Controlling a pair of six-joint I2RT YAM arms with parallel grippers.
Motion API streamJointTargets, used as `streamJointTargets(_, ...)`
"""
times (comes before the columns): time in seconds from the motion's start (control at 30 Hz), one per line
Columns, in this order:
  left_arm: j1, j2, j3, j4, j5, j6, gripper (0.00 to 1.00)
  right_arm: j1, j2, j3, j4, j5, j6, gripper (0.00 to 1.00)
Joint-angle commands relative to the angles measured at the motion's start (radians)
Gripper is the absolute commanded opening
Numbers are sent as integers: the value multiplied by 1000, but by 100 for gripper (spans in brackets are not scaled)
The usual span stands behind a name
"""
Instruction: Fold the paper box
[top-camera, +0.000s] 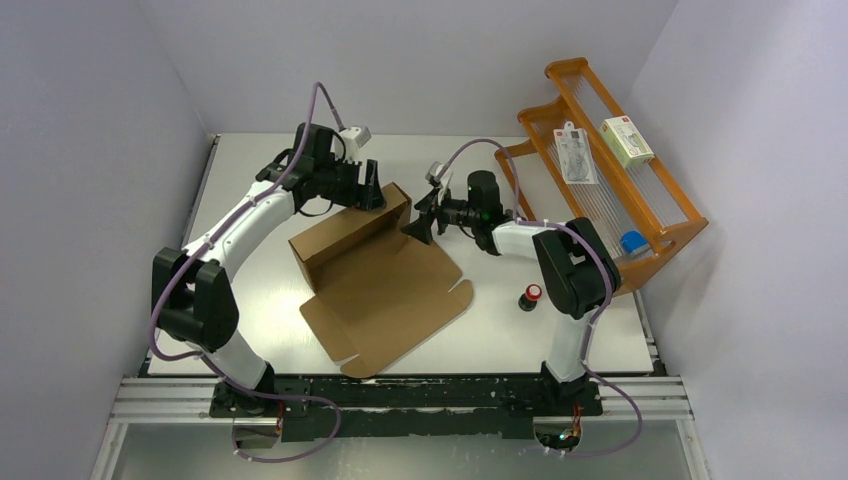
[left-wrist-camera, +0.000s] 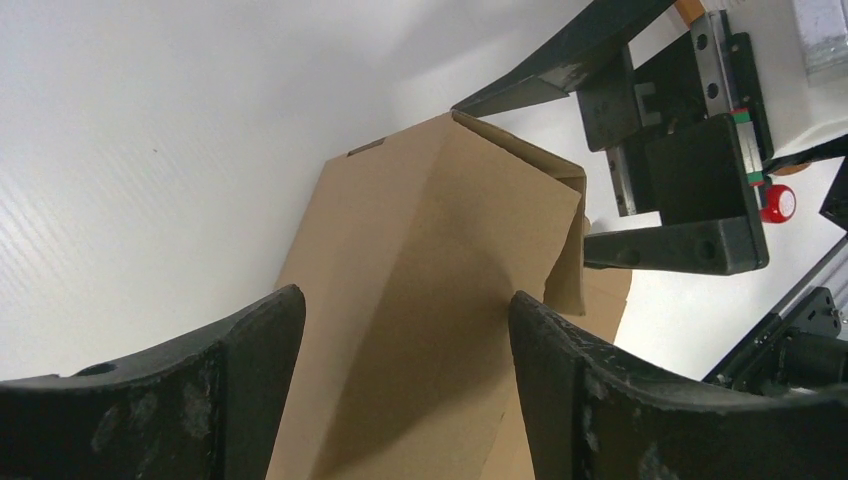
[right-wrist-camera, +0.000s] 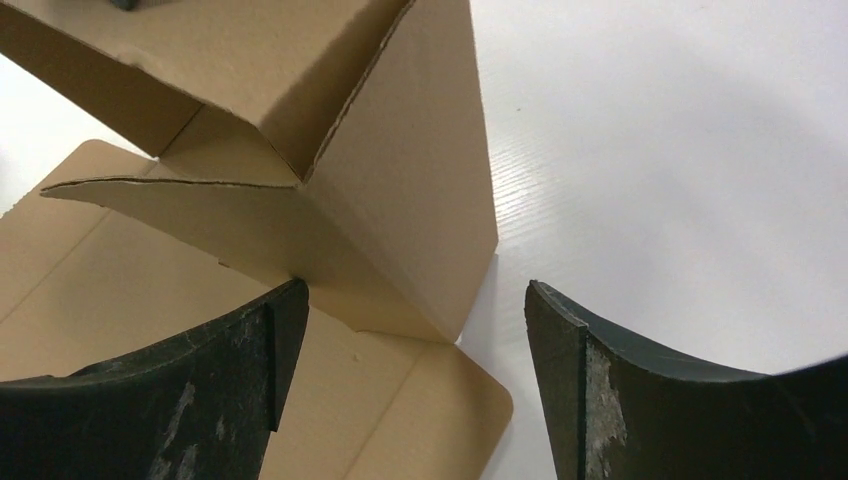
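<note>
The paper box (top-camera: 375, 275) is brown corrugated cardboard in the middle of the table. Its far part is folded up into walls (top-camera: 345, 235), and a broad flat panel (top-camera: 395, 300) lies toward me. My left gripper (top-camera: 371, 188) hangs open over the far wall. In the left wrist view its fingers (left-wrist-camera: 250, 350) straddle the raised cardboard (left-wrist-camera: 420, 300). My right gripper (top-camera: 421, 222) stands open at the box's right end. In the right wrist view a folded-up side flap (right-wrist-camera: 400, 210) and a rounded tab (right-wrist-camera: 440, 400) lie between and beyond its fingers (right-wrist-camera: 240, 370). Neither gripper holds anything.
An orange wire rack (top-camera: 668, 235) stands at the back right. It holds a white-and-green carton (top-camera: 627, 140), a blister pack (top-camera: 575, 155) and a blue item (top-camera: 632, 241). A small red-capped object (top-camera: 530, 296) sits on the table by the right arm.
</note>
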Motion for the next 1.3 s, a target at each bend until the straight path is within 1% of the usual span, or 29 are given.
streamJointTargets(0.0, 6, 21, -11, 7, 64, 11, 79, 20, 17, 24, 57, -1, -10, 83)
streamJointTargets(0.13, 6, 27, -13, 10, 96, 9, 79, 30, 14, 23, 88, 14, 0, 79)
streamJointTargets(0.27, 6, 33, -13, 13, 128, 3, 79, 45, 11, 22, 106, 34, 1, 74)
streamJointTargets(0.33, 6, 33, -17, 16, 139, 1, 79, 53, 9, 18, 111, 55, 0, 68)
streamJointTargets(0.53, 6, 35, -19, 21, 176, -4, 79, 61, 7, 2, 162, 78, 22, 58)
streamJointTargets(0.67, 7, 32, -21, 25, 210, -7, 79, 68, -1, -19, 194, 124, 33, 48)
streamJointTargets(1.0, 7, 15, -33, 44, 277, -23, 79, 99, -35, -90, 267, 273, 59, 30)
streamJointTargets(1.13, 7, 19, -35, 44, 286, -28, 79, 125, -56, -114, 282, 364, 73, 23)
streamJointTargets(1.27, 10, 13, -40, 55, 320, -43, 79, 157, -74, -122, 272, 462, 76, 21)
